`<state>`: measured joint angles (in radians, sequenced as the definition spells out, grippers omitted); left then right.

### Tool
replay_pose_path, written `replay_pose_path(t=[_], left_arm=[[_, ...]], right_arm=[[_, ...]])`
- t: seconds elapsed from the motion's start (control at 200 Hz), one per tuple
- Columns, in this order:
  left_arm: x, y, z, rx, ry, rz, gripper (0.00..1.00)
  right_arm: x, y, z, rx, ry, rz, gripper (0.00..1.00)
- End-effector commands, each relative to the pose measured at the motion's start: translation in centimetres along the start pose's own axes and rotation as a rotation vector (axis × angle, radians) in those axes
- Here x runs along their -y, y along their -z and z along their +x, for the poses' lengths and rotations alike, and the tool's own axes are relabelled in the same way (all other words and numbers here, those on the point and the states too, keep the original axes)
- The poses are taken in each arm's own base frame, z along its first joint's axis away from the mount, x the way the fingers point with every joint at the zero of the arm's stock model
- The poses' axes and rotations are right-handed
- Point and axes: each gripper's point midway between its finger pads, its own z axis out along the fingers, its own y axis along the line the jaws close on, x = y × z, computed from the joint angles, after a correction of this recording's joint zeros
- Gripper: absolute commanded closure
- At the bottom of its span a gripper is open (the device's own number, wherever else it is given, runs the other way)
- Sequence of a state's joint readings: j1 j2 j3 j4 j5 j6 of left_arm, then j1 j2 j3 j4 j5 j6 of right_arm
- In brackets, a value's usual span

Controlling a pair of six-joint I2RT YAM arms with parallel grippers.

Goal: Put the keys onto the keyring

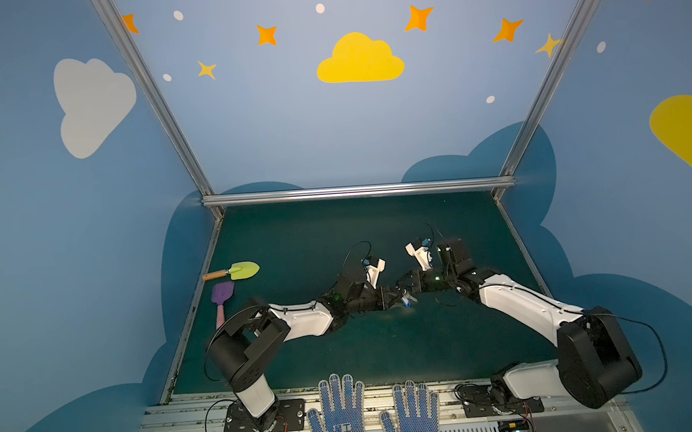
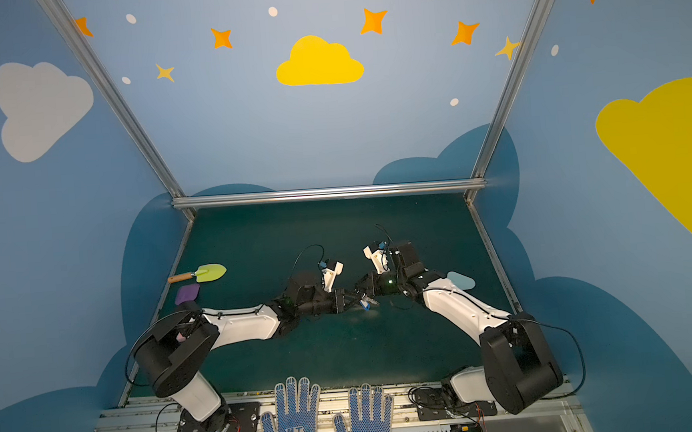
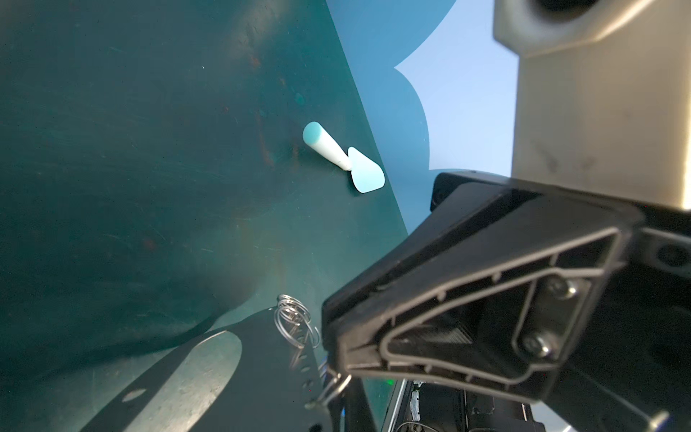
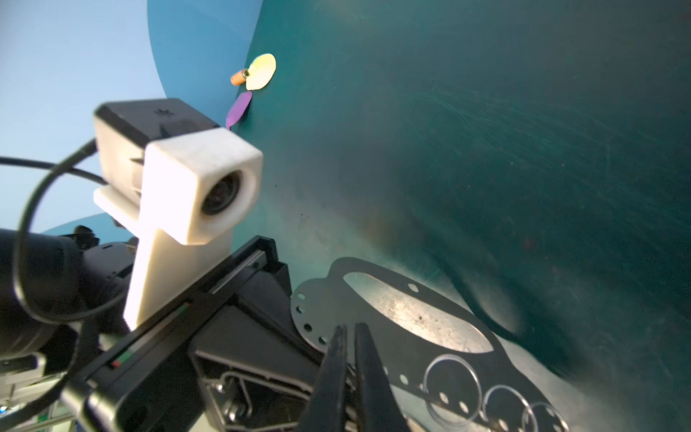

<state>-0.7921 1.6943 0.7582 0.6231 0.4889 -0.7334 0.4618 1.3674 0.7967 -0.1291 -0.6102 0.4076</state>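
Nearest the lens, two blue-dotted work gloves (image 1: 337, 413) are laid flat at the very front. At the left edge of the green mat (image 1: 337, 234), a yellow-green trowel (image 1: 244, 270) and a purple spatula (image 1: 222, 294) are seen close together. Toward the middle, the left gripper (image 1: 389, 298) is fully closed. The keyring (image 4: 325, 299) appears to be clamped in it and is held clear of the mat. Wire rings (image 3: 293, 312) are threaded through holes along its curved edge. The keys (image 1: 405, 301) are seen hanging between the two gripper tips, above the mat — which gripper carries them cannot be told. The right gripper (image 4: 349, 329) is closed to a narrow slit over the keyring's holed edge — whether anything is pinched there cannot be told. Just beside the right arm (image 2: 459, 309), a pale blue spade (image 2: 461, 280) is seen lying on the mat.
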Motion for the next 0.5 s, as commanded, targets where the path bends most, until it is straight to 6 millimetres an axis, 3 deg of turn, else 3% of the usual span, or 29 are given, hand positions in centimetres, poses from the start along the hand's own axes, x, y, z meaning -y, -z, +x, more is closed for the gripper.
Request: replay_pose_path(t=[0.0,0.145,0.3,0.496], left_arm=[[1.9,0.5,-1.8,0.045,-0.047,0.045,0.96],[1.9,0.5,-1.7,0.04,-0.047,0.048,0.96],[2.0,0.5,-1.4,0.029,-0.048,0.059,0.96],[1.4,0.3,-0.8,-0.003,-0.049,0.054,0.96]], right_arm=[[0.3,0.2,0.3,-0.021,0.009,0.036,0.97],[0.4,0.6,0.0,-0.004,0.014,0.054,0.98],[-0.3,1.3,-0.4,0.013,0.03,0.037,0.75],[-0.2,2.0,-0.2,0.012,0.051,0.05,0.73]])
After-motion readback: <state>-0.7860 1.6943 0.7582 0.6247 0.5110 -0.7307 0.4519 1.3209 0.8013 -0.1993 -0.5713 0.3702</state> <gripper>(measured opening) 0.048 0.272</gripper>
